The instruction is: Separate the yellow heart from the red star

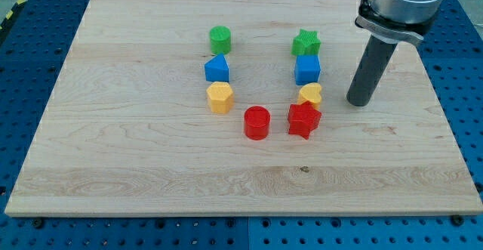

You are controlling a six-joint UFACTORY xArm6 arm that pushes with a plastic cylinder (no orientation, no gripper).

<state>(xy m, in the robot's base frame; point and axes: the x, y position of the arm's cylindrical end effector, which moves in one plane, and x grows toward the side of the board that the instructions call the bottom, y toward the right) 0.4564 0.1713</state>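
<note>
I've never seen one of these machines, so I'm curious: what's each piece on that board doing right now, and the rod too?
tip: on the board, right of the yellow heart, apart from it
yellow heart: touching the red star
red star: just below the heart
blue cube: above the heart
green star: topmost, right column
red cylinder: standing alone
left column: green, blue, yellow, close together

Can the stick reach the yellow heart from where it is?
Probably yes. My tip sits just to the view's right of the yellow heart, with bare board between them. The red star touches the heart's lower side.
</note>
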